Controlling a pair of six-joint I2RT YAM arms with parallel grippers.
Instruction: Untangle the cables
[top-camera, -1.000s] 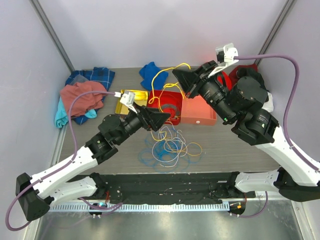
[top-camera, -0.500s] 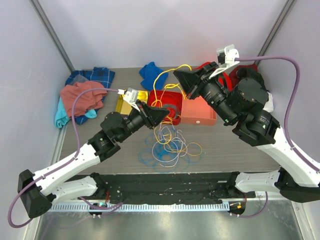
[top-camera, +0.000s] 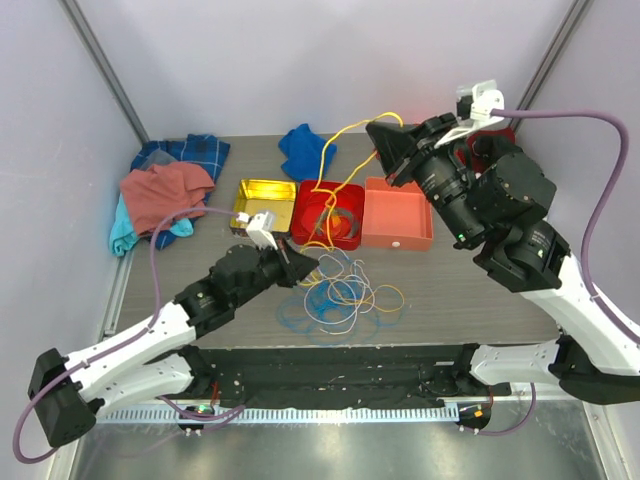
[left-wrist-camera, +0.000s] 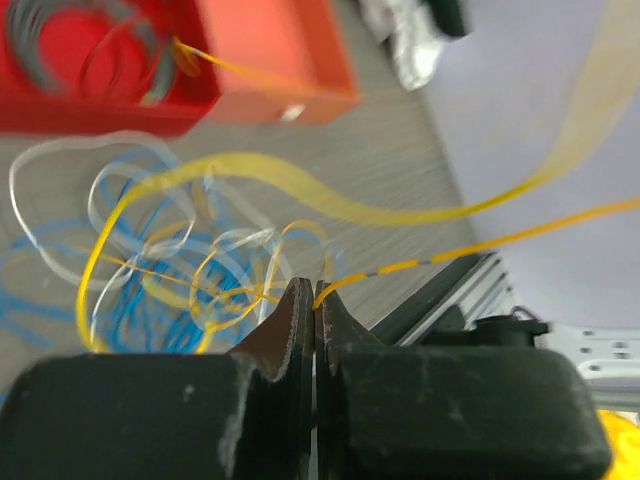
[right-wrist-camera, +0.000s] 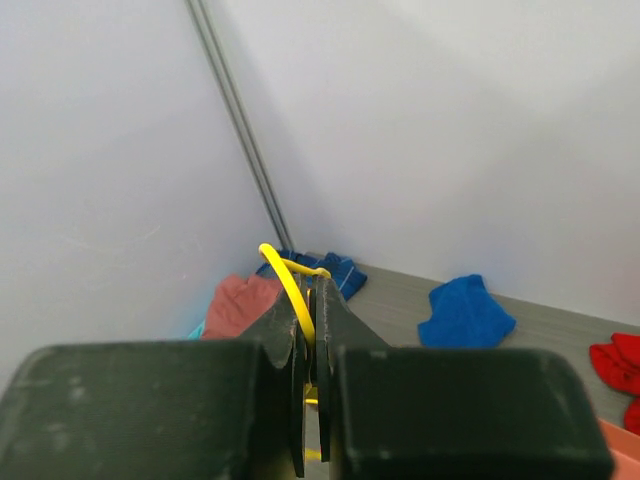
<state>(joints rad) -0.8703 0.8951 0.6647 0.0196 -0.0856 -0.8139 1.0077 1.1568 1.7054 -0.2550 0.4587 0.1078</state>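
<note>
Left gripper: your left gripper (left-wrist-camera: 314, 302) was clenched, its two black fingers pressed flat together, and a thin yellow cable (left-wrist-camera: 400, 266) came out right at the tips, so you had it pinched
Left gripper's place: it sat low over the table (top-camera: 470, 290), at the left edge of the heap of cables (top-camera: 340, 295), tips pointing towards the heap
Right gripper: your right gripper (right-wrist-camera: 312, 300) was clamped too, with yellow cable arching over its tips and running down between the fingers
Right gripper's place: you held it high over the far side of the table, near the far edge of the orange tray (top-camera: 397, 215) and well apart from the left gripper
Yellow cable's run: from the raised gripper it fell in a long loose curve across the red tray (left-wrist-camera: 100, 115) and down to the heap; whether the left gripper held that same strand, you could not tell
Heap: loops of blue cable (left-wrist-camera: 130, 310), white cable (left-wrist-camera: 45, 160) and yellow lay tangled over one another on the table, just in front of the red tray
Trays: the yellow tray (top-camera: 265, 203), red tray and orange tray stood side by side in a row
Cloths: a blue cloth (top-camera: 303, 150) lay beyond the trays, and a pink cloth (top-camera: 165, 192) lay on a checked cloth (top-camera: 190, 152) at the far left
</note>
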